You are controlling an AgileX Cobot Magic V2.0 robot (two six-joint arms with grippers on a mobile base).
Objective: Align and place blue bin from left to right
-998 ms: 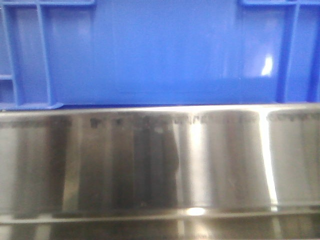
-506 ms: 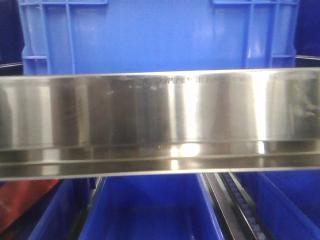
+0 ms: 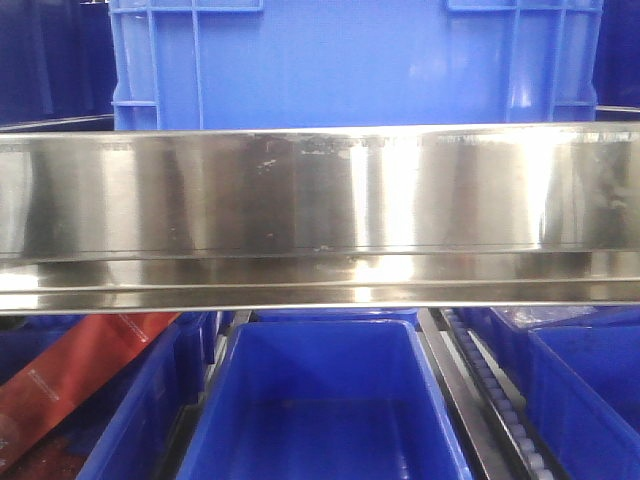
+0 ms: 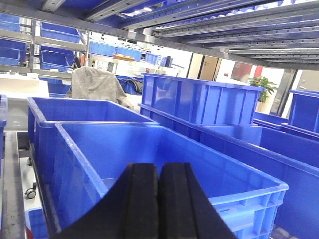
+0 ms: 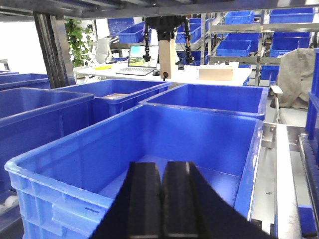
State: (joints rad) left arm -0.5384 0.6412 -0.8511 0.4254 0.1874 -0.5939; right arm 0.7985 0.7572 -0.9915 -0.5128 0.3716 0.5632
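A shiny steel shelf rail (image 3: 320,215) ran across the front view, with the blue bin (image 3: 350,65) standing on the level behind it, while darker blue bins (image 3: 325,400) sat side by side on the roller tracks (image 3: 490,390) below.

Landmark: steel shelf rail (image 3: 320,215), running across front view. Blue bin (image 3: 355,62) stands behind and above rail, centred slightly right. Lower bin (image 3: 325,410) sits below rail, centre. Roller track (image 3: 490,395) right of lower bin, below rail; right lower bin (image 3: 585,400) beyond track. Red package (image 3: 75,375) lies in left lower bin (image 3: 150,395), below rail's left end.
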